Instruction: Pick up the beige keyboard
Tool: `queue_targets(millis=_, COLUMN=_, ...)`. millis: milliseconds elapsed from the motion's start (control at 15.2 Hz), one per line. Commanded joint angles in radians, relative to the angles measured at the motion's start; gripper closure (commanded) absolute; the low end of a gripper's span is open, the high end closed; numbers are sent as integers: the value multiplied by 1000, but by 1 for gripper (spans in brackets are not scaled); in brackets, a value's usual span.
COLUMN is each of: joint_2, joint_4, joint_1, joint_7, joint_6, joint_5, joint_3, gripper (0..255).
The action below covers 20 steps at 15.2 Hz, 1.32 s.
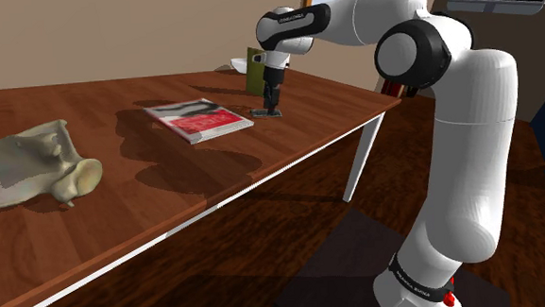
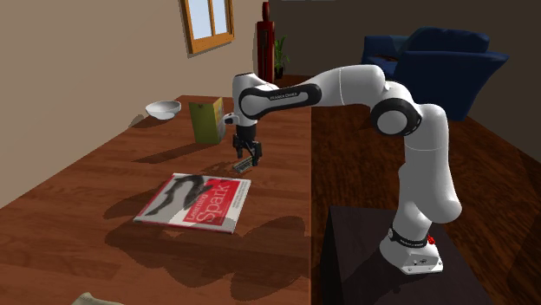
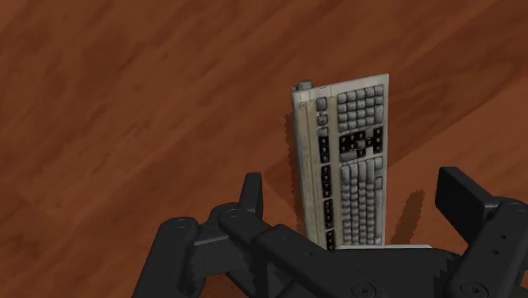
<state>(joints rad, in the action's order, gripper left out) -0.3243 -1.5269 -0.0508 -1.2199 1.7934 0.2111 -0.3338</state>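
While the black pincer [image 3: 351,182] hangs low over the brown wooden counter [image 1: 131,215], its fingers [image 3: 251,190] stand apart, released. The beige keyboard [image 3: 349,127] lies flat on the wood between them, touched by neither. In the shoulder view the keyboard sits near a red-and-white book [image 1: 199,120], which lies toward that view's left. An olive-green box [image 1: 255,71] stands upright just behind the pincer, with a white bowl [image 1: 236,62] beyond it. A pale lumpy object [image 1: 30,168] rests well apart at the far left.

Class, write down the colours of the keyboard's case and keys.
Keyboard: beige case, grey keys, some black; wrist view shows it best.
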Motion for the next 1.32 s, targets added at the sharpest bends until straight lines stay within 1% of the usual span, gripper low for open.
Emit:
queue_targets(millis=0, joint_2=-2, joint_4=-6, joint_1=0, joint_7=-2, joint_6=8, joint_5=1, joint_3=0, gripper=0)
queue_targets(millis=66, joint_2=-4, joint_4=-2, joint_1=1, joint_7=-2, joint_6=7, joint_5=2, joint_3=0, gripper=255)
queue_targets(millis=660, joint_2=-2, joint_4=-6, joint_1=0, joint_7=-2, joint_6=8, joint_5=1, joint_3=0, gripper=255)
queue_targets(millis=1254, joint_2=-1, joint_4=114, joint_1=8, joint_7=12, joint_6=-111, joint_5=-3, joint_3=-3, gripper=255)
